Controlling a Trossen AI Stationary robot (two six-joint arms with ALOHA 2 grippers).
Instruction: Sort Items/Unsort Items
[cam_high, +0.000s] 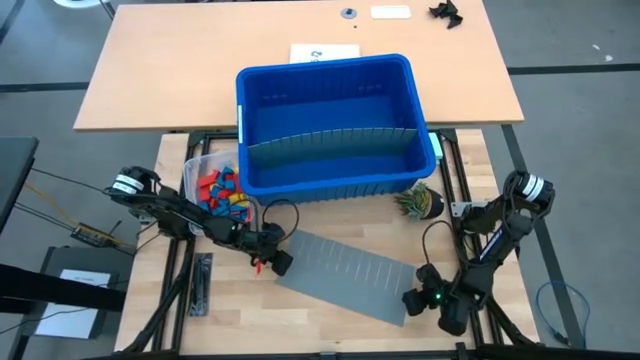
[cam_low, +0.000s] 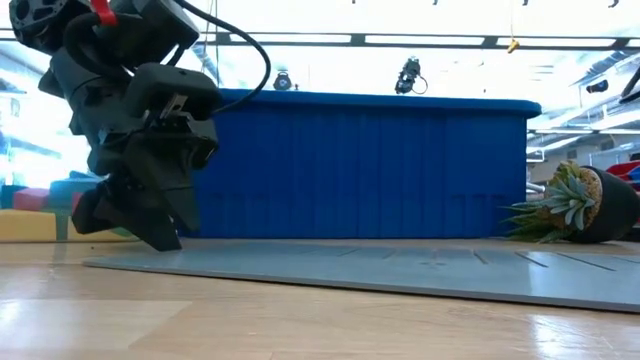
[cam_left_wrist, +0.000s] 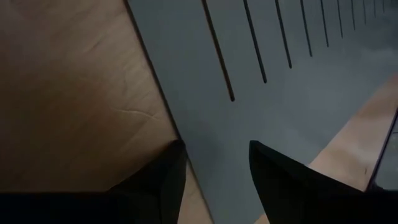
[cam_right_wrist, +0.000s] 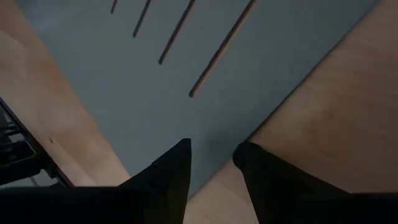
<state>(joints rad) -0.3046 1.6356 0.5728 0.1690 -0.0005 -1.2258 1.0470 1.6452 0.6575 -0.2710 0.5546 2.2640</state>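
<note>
Now | left tool (cam_left_wrist: 214, 163) part-open, astride divider sheet (cam_high: 345, 272) edge; right tool (cam_right_wrist: 211, 158) part-open over its corner

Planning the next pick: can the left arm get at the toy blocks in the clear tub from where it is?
Probably yes. The left gripper sits open at the grey divider sheet's end, and the toy blocks lie uncovered in the clear tub beside that arm.

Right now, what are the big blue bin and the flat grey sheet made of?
The bin looks like hard moulded plastic: glossy, ribbed walls. The sheet seems thin matt plastic, though that is less sure: smooth, flat, with neat cut slots.
</note>
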